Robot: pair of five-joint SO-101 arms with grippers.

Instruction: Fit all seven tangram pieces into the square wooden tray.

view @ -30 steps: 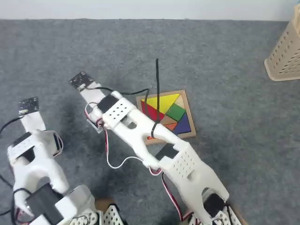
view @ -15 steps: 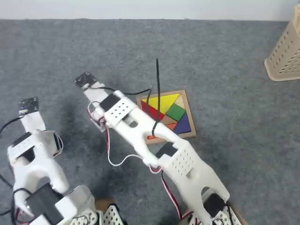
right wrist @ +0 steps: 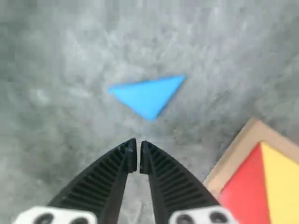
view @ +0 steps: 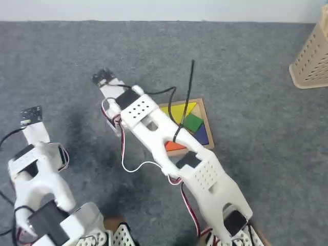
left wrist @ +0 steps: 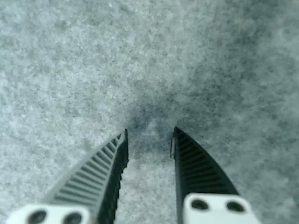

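My right arm stretches far out, its claw [right wrist: 138, 142] pinched shut and empty, just short of the blue triangle [right wrist: 147, 95] lying near the tray [right wrist: 229, 154]. My left arm stays folded back, its claw [left wrist: 149, 135] partly open over the bench [left wrist: 140, 56].

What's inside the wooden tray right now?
I see a yellow piece, green piece, dark blue piece, orange piece and red piece in the wooden tray. The right arm covers part of it, hiding whatever lies under there.
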